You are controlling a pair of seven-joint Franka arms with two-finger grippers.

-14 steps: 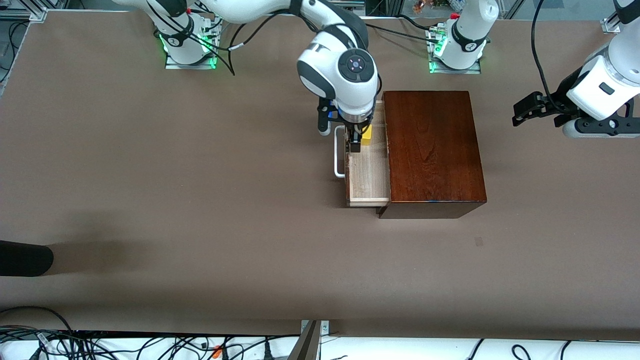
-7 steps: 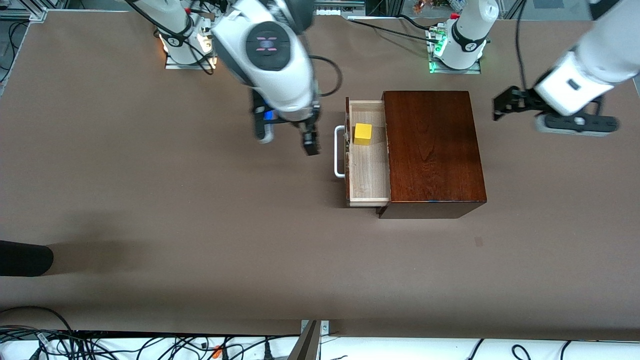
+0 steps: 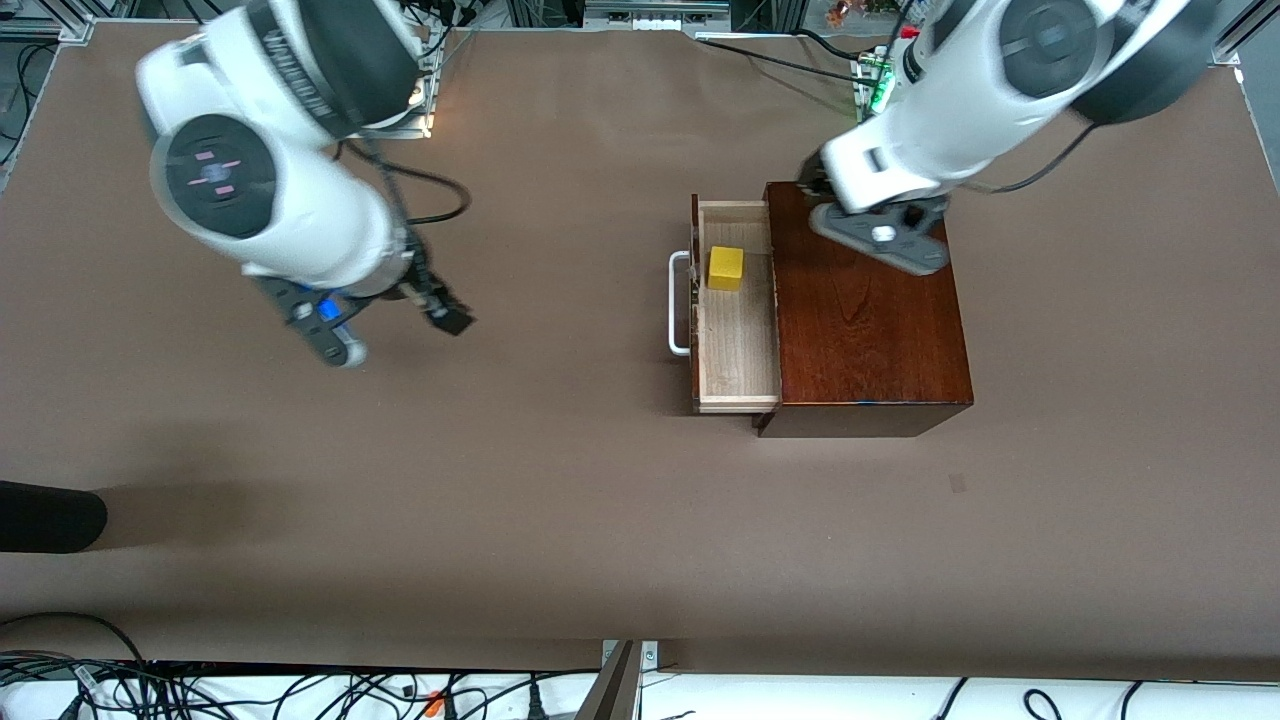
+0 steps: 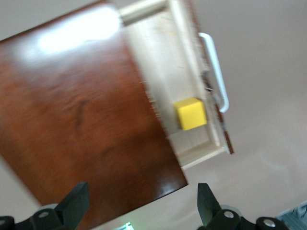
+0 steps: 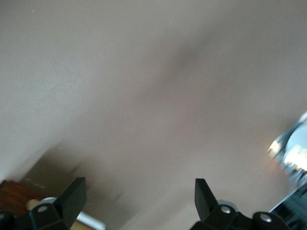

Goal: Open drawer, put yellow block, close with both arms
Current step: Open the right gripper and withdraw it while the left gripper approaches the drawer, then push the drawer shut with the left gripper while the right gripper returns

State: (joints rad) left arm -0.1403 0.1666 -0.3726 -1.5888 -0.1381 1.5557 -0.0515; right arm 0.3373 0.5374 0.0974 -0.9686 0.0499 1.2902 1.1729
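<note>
Yellow block [image 3: 726, 268] lies in drawer [image 3: 738, 360]; both pincers spread, empty.

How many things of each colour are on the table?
Yellow: 1, the yellow block in the open drawer.
Dark brown: 1, the wooden box.
White: 1, the drawer's handle.
Total: 3

The right gripper [image 3: 440, 305] has let go of the yellow block [image 3: 726, 268] and swung away to the frame's left, over bare worktop [image 3: 560, 520], jaws apart. Meanwhile the left gripper [image 3: 815, 190] has come in from the right edge to hang over the wooden box [image 3: 870, 330], beside the drawer [image 3: 735, 350].
</note>
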